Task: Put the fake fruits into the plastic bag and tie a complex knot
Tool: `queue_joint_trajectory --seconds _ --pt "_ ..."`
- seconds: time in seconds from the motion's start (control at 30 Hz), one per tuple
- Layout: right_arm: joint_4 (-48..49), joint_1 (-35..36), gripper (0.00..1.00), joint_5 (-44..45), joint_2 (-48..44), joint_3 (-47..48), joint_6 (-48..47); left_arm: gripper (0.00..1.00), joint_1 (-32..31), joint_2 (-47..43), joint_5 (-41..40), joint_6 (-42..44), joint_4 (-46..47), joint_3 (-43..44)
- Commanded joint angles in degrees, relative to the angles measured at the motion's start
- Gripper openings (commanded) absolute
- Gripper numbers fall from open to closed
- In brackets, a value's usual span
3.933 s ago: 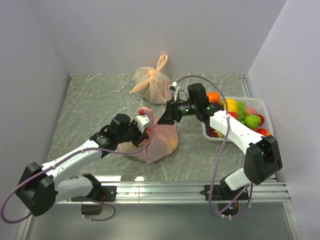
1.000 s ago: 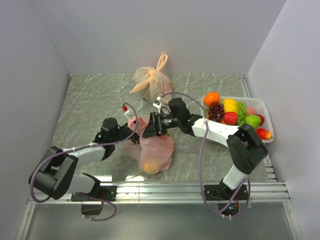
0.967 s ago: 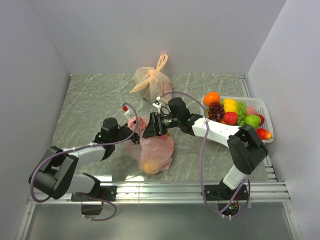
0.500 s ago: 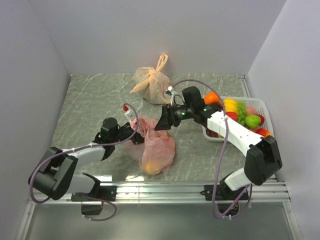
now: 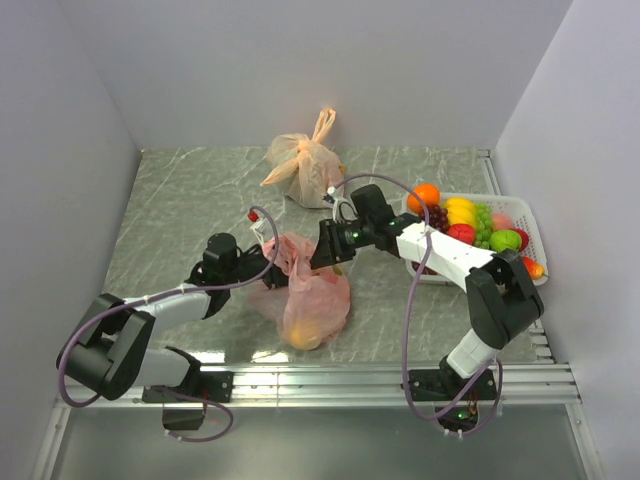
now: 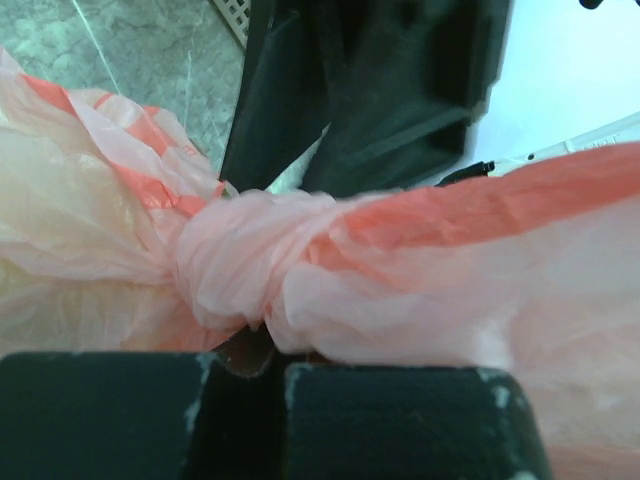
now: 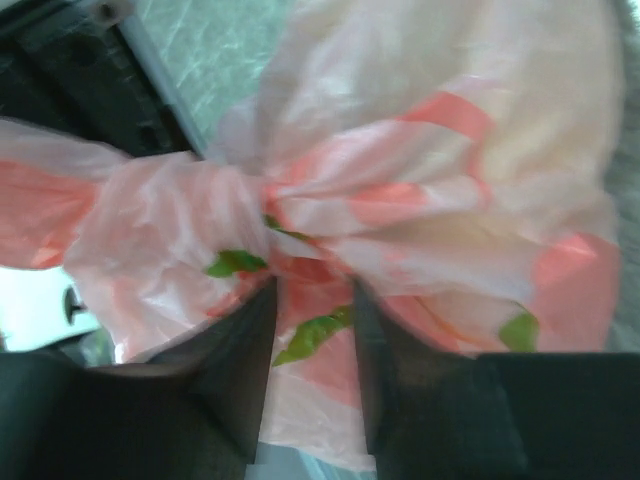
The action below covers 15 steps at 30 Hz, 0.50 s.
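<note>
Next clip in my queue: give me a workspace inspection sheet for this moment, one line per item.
Surface: grey marbled table.
Job's things: pink-red plastic bag lies at centre with a knot in its handles. A yellow-orange fruit shows through it. More fake fruits sit in the white basket on the right.
Clutter: pale orange bag, tied, at the back.
Grippers: left gripper shut on bag plastic beside the knot. The right gripper has its fingers straddling bag plastic; grip unclear.
Cables: purple cables loop along both arms.
Surroundings: plain walls on three sides; metal rail at the near edge.
</note>
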Motion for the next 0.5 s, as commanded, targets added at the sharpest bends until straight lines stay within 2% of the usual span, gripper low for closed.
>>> queue_joint_trajectory --seconds 0.0,0.17,0.47 --pt "6.79 1.74 0.51 -5.74 -0.82 -0.05 2.12 0.0 -0.19 -0.01 1.47 2.07 -0.37 2.2" --pt "9.87 2.1 0.74 -9.89 -2.22 -1.99 3.27 0.0 -0.19 0.34 2.08 1.28 1.9 1.85" --pt "10.21 7.1 0.82 -9.45 1.29 1.79 4.49 0.0 -0.81 2.98 4.99 -7.07 16.49 0.0"
